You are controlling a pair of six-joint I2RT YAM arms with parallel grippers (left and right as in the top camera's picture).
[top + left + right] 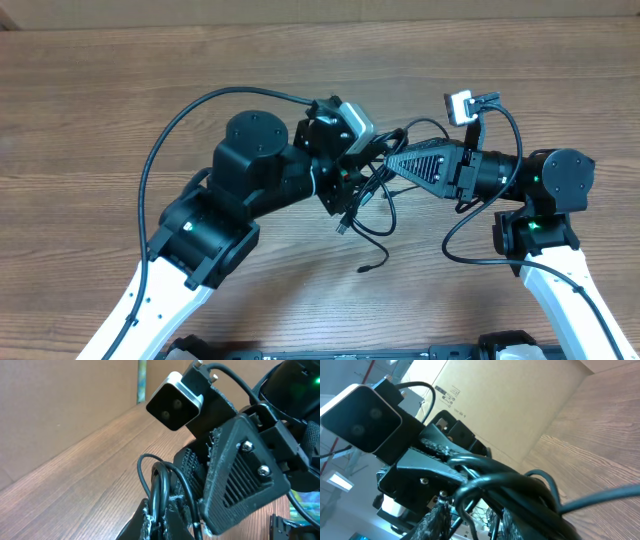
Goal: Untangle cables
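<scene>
wooden table [110, 90] | left gripper [350, 180] and right gripper [390, 163] nose to nose at frame centre, left clenched on cables [366, 196], right part open around them | overhead only: loose loops, plug ends trailing below grippers | wrist views: bundle between fingers, bottom centre

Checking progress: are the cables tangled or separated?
Tangled. The cables form one bunch of crossing loops between the left gripper and right gripper; two loose ends trail out.
</scene>
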